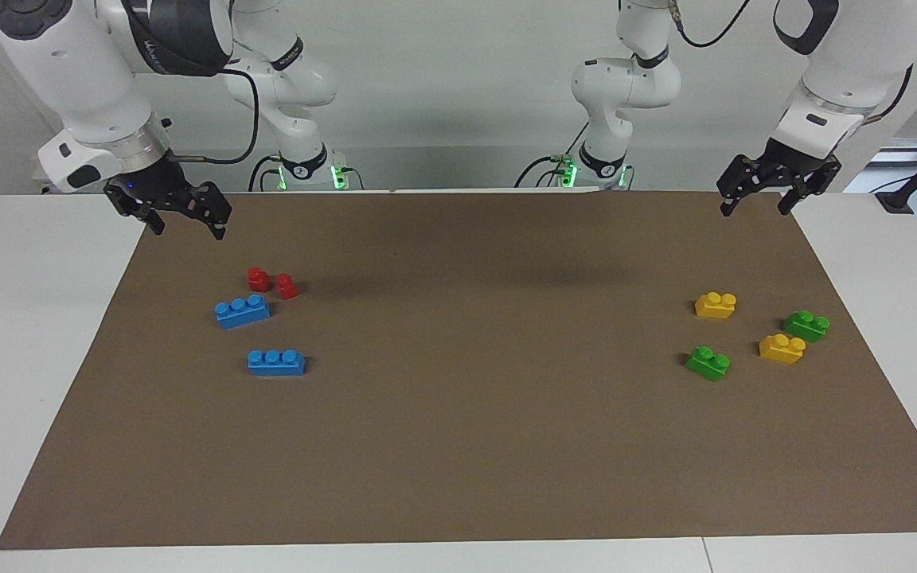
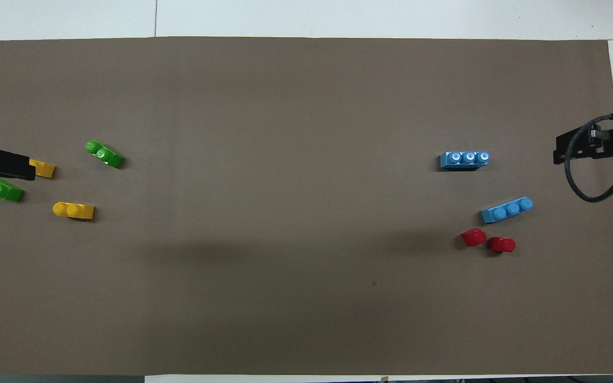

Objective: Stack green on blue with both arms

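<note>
Two green two-stud bricks lie toward the left arm's end of the brown mat: one (image 1: 708, 362) (image 2: 104, 153) farther from the robots, the other (image 1: 806, 325) (image 2: 0, 189) nearer the mat's edge. Two blue three-stud bricks lie toward the right arm's end: one (image 1: 242, 310) (image 2: 506, 209) nearer to the robots, the other (image 1: 276, 362) (image 2: 464, 159) farther. My left gripper (image 1: 755, 211) (image 2: 0, 164) hangs open and empty, raised over the mat's edge. My right gripper (image 1: 188, 229) (image 2: 586, 149) hangs open and empty, raised over the mat's edge, farther out to the side than the blue bricks.
Two yellow two-stud bricks (image 1: 716, 305) (image 1: 782, 348) lie among the green ones; in the overhead view the left gripper partly covers one yellow brick (image 2: 44, 169). Two small red pieces (image 1: 259, 278) (image 1: 286, 286) lie beside the nearer blue brick. The brown mat (image 1: 458, 414) covers the white table.
</note>
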`<move>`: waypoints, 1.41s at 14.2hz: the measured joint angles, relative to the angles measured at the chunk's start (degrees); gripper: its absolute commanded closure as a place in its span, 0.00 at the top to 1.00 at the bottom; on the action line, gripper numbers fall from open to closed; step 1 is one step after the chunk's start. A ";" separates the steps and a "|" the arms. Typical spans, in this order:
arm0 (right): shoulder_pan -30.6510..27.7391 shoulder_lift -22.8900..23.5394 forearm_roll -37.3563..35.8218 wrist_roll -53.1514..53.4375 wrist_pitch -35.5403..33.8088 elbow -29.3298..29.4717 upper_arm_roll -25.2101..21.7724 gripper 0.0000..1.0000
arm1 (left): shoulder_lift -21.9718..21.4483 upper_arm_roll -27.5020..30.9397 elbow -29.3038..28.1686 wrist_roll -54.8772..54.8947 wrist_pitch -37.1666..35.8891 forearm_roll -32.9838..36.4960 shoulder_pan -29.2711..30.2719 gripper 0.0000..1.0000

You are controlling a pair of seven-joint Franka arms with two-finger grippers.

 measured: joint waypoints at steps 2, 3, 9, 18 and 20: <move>0.00 0.00 0.00 0.00 0.00 0.00 0.00 1.00 | 0.00 0.00 0.00 0.00 0.00 0.00 0.00 1.00; 0.00 0.00 0.00 0.00 0.00 0.00 0.00 1.00 | 0.00 0.00 0.00 0.00 0.00 0.00 0.00 1.00; 0.00 0.00 0.00 0.00 0.00 0.00 0.00 1.00 | 0.00 -0.05 -0.05 0.00 -0.12 0.00 -0.01 1.00; -0.17 0.04 0.00 0.00 3.83 -0.67 -0.04 1.00 | -0.35 0.02 -1.55 -1.44 0.12 0.00 0.00 1.00; -1.23 0.31 0.00 0.11 10.09 -1.45 -0.07 1.00 | -0.81 0.03 -3.03 -6.15 1.89 0.00 0.00 1.00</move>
